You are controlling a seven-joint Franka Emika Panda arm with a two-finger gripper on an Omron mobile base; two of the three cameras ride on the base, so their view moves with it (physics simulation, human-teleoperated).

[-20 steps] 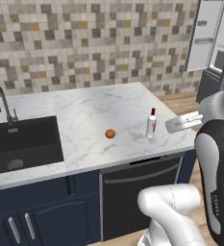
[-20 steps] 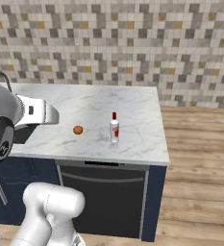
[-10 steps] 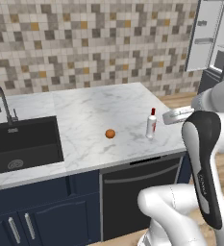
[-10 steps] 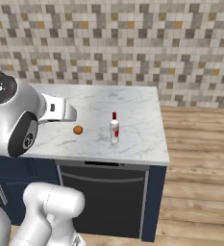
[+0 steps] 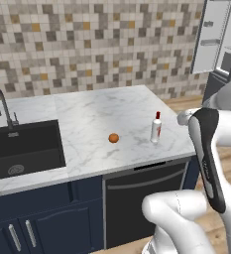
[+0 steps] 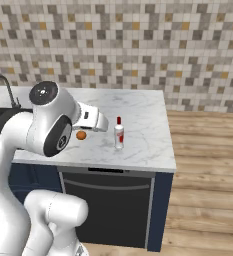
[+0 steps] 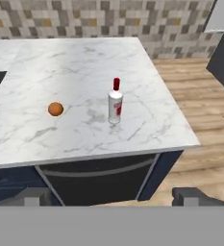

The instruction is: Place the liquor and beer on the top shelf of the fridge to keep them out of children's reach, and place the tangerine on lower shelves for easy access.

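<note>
Marble covered the counter (image 5: 97, 111), with a dark sink (image 5: 23, 149) at its left end. One liquor (image 7: 115, 104) bottle stood upright near the right front edge, and one tangerine (image 7: 56, 109) sat well apart to its left. One fridge (image 5: 221, 44) waited far right with its door open (no beer bottle could be seen). The gripper (image 7: 111, 197) hung back from the counter, fingers spread wide, holding nothing. I think a bump could tip the tall, thin bottle off the edge, and a nudged tangerine could roll away.
</note>
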